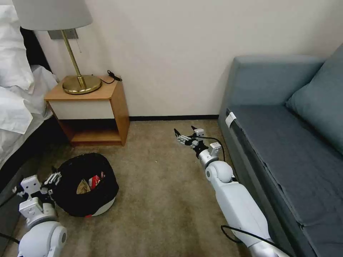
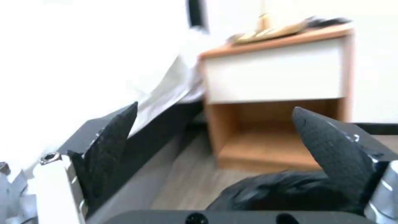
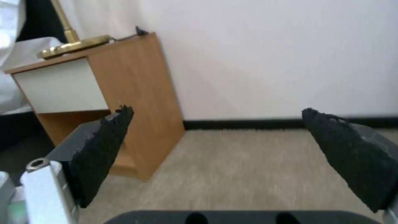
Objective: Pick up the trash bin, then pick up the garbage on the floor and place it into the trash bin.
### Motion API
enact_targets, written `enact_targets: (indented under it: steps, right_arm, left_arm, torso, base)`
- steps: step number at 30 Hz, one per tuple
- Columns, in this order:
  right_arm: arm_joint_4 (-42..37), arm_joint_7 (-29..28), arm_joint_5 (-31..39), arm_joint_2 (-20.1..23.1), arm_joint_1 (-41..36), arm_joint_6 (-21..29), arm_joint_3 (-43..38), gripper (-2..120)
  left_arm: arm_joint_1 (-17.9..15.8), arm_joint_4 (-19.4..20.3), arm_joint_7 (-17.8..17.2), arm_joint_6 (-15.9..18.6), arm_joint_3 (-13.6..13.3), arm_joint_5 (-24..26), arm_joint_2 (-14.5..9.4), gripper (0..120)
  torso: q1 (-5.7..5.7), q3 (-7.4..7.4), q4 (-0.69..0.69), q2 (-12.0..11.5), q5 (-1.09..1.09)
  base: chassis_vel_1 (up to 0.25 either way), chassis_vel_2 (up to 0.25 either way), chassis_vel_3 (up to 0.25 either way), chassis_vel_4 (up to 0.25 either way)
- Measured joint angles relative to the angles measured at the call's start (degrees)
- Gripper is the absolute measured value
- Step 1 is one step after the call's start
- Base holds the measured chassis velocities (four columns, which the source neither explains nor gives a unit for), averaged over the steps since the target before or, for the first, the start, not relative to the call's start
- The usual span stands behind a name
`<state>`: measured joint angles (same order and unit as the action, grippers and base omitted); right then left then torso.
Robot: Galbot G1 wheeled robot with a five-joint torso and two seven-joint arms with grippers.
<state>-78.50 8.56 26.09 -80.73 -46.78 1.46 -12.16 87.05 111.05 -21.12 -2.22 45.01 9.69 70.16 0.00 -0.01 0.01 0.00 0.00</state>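
The trash bin [image 1: 73, 171], lined with a black bag over a whitish body, leans on the carpet in front of the nightstand. Inside it lie garbage pieces: a tan crumpled packet [image 1: 83, 187] and a red-and-white wrapper [image 1: 95, 180]. My left gripper [image 1: 54, 177] is at the bin's left rim, open. In the left wrist view its fingers [image 2: 112, 146] stand wide apart, and the black bag [image 2: 282, 193] lies low beside one of them. My right gripper [image 1: 184, 130] hovers open over bare carpet near the sofa, with nothing between its fingers [image 3: 104, 146].
A wooden nightstand [image 1: 118, 103] with a brass lamp [image 1: 81, 84] stands against the wall behind the bin. The bed [image 1: 18, 107] is on the left. A blue-grey sofa [image 1: 286, 142] runs along the right. Open carpet [image 1: 160, 192] lies between them.
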Motion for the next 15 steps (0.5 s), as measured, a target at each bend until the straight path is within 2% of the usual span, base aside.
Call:
enact_targets:
  steps: [1, 2, 3, 6, 8, 9, 10, 15]
  right_arm:
    - [0.0, 0.0, 0.0, 0.0, 0.0, 0.0, 0.0, 100]
    - [-1.6, -2.0, 1.0, 0.2, -2.0, 2.1, 0.2, 100]
    - [-2.6, -3.4, 1.4, 0.4, -3.1, 3.1, 0.5, 100]
    - [-3.9, -4.6, 1.8, 0.8, -4.4, 4.4, 0.7, 100]
    - [-4.9, -5.3, 2.3, 1.3, -5.5, 5.5, 0.9, 100]
    - [-4.9, -5.3, 2.3, 1.3, -5.5, 5.5, 0.9, 100]
    - [-5.6, -5.6, 2.5, 1.6, -6.3, 6.0, 1.1, 100]
    - [-6.1, -6.3, 2.5, 1.4, -7.5, 5.9, 0.7, 100]
  left_arm:
    - [0.0, 0.0, 0.0, 0.0, 0.0, 0.0, 0.0, 100]
    - [0.0, 0.5, 2.1, -1.0, -1.6, -1.4, -0.7, 100]
    - [-0.5, 0.6, 2.7, -1.2, -3.0, -1.9, -1.0, 100]
    - [-1.5, 0.6, 2.8, -1.0, -4.8, -2.3, -1.2, 100]
    - [-2.3, 0.7, 3.2, 0.2, -7.0, -2.3, -1.8, 100]
    - [-2.3, 0.7, 3.2, 0.2, -7.0, -2.3, -1.8, 100]
    - [-3.1, 0.4, 3.8, 0.6, -9.0, -2.8, -2.1, 100]
    - [-4.7, -2.1, 6.0, -0.6, -12.7, -4.7, -2.1, 100]
  torso:
    - [0.00, 0.00, 0.00, 0.0, 0.00]
    - [0.00, 0.00, 0.00, 0.0, 0.01]
    - [0.00, 0.00, -0.01, 0.0, 0.00]
    - [0.00, 0.00, -0.01, 0.0, 0.00]
    - [0.00, 0.00, -0.02, 0.0, 0.01]
    - [0.00, 0.00, -0.02, 0.0, 0.01]
    - [0.00, 0.00, -0.01, 0.0, 0.01]
    - [0.00, 0.00, -0.01, 0.0, 0.01]
  base:
    - [0.000, 0.000, 0.000, 0.000]
    - [0.000, 0.000, 0.000, 0.000]
    - [0.000, 0.000, 0.000, 0.000]
    - [0.000, 0.000, 0.000, 0.000]
    - [0.000, 0.000, 0.000, 0.000]
    - [0.000, 0.000, 0.000, 0.000]
    - [0.000, 0.000, 0.000, 0.000]
    - [0.000, 0.000, 0.000, 0.000]
